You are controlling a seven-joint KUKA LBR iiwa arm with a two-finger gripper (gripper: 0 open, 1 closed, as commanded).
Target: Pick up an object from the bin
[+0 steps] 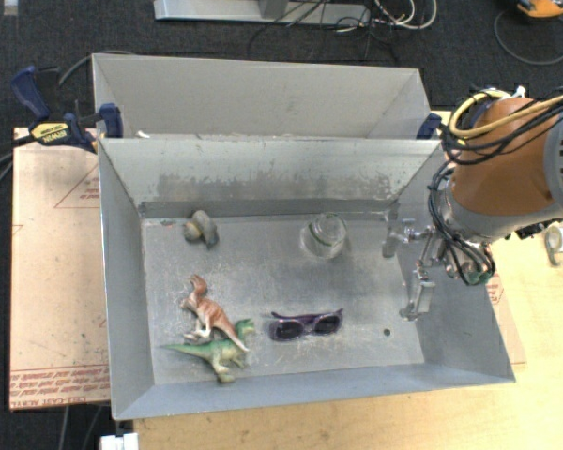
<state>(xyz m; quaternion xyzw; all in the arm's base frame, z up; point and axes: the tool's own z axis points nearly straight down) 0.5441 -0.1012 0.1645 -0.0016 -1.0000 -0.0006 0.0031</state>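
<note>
My gripper hangs over the right side of the bin floor, close to the right wall. Its two fingers stand apart, open, with nothing between them. A small clear round cup lies to its left near the back wall. A pair of purple sunglasses lies on the floor left of the gripper and nearer the front. The gripper touches neither of them.
An orange toy dinosaur and a green toy dinosaur lie together at the front left. A small grey stone-like lump sits at the back left. The arm with its orange cover and cables reaches in over the right rim.
</note>
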